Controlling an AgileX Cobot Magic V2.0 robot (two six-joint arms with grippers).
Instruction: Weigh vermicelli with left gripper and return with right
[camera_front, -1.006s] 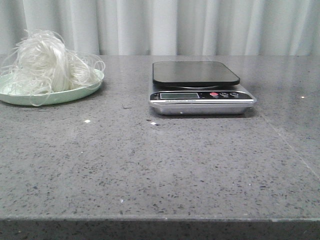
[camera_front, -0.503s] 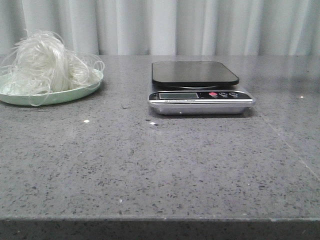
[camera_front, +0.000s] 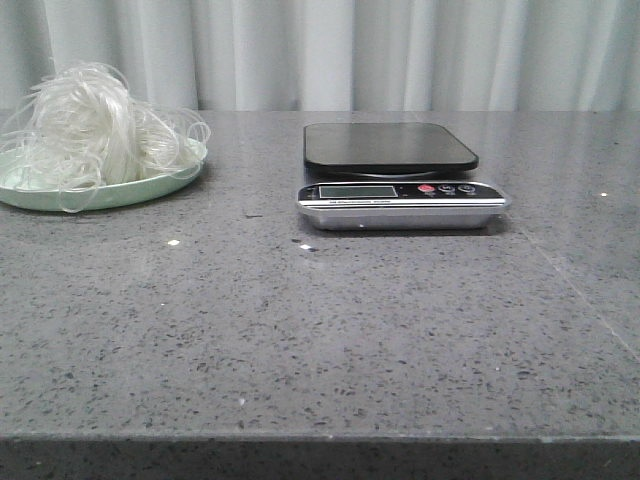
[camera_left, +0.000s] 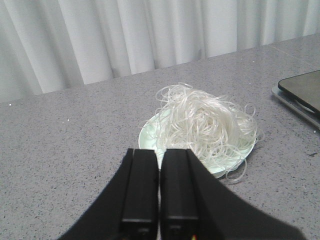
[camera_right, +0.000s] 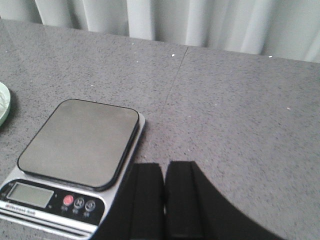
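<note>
2 wrist views alone show each pincer, left (camera_left: 159, 187) and right (camera_right: 165, 200), closed, empty.

Left gripper (camera_left: 159, 187) closed, black fingers (camera_left: 140, 185) nearly touching, empty. Right gripper (camera_right: 164, 200) likewise pressed together, holding nothing.

Scale (camera_front: 400, 178) only obstacle mid-table.

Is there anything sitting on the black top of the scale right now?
No, the scale has a bare black platform in the front view, and the noodles are piled on the green plate off to the left.
</note>
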